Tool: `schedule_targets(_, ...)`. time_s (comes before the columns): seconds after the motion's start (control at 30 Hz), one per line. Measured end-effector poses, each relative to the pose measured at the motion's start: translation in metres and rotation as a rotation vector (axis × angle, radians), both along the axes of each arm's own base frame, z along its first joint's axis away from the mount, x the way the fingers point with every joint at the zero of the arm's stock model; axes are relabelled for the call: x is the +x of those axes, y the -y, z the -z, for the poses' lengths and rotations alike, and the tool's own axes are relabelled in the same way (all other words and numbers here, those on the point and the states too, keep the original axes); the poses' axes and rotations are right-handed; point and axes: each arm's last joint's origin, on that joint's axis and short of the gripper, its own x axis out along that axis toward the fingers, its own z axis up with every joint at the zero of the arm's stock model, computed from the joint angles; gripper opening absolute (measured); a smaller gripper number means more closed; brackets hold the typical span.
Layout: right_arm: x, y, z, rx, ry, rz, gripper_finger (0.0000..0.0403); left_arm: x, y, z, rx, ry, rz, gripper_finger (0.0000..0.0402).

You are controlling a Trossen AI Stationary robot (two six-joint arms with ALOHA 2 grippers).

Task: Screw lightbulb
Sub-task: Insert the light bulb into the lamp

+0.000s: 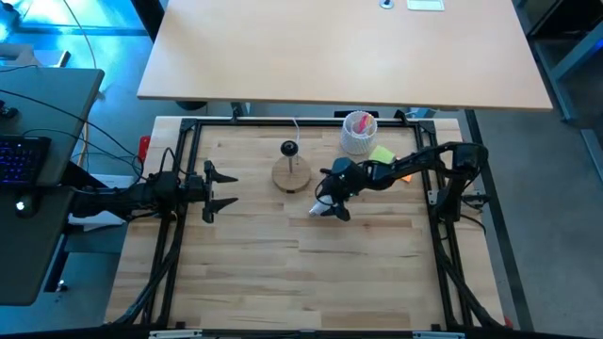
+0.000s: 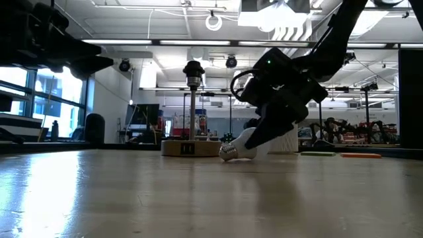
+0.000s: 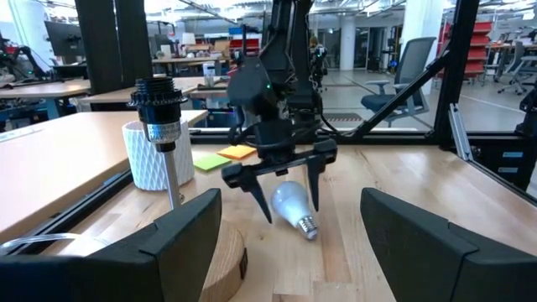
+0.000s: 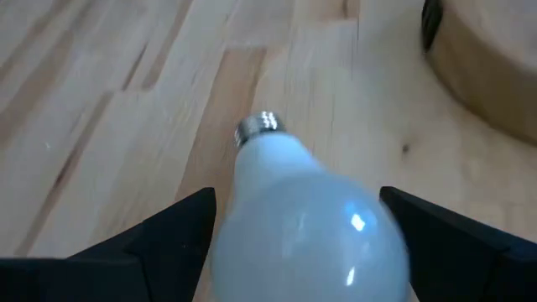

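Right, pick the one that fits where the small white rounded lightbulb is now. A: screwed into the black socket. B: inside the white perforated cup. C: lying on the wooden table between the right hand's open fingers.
C: the small white rounded lightbulb lies on the wooden table, the right hand straddling it with open fingers.

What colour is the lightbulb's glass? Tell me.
White, frosted, on the lightbulb, with a silvery screw base; the right wrist view shows it best.

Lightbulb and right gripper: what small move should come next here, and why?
Probably close the jaws on the lightbulb. It lies on its side on the table, and the right gripper is lowered over it with jaws open on either side of the glass, not yet pinching. The socket stand waits nearby; the left gripper idles open at the table's left side.
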Motion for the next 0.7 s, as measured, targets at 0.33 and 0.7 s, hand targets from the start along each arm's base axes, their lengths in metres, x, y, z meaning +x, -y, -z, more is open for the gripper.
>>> schedule_targets(0.33, -0.0015, -0.0008, 0.0015, 0.023, -0.030, 0.014, 0.0324, 0.0000, 0.0000, 0.0000, 0.000, 0.000, 0.000, 0.0280)
schedule_targets(0.7, -0.0034, -0.0012, 0.0024, 0.097, -0.031, 0.091, 0.0280, 0.0000, 0.0000, 0.0001, 0.000, 0.000, 0.000, 0.0280)
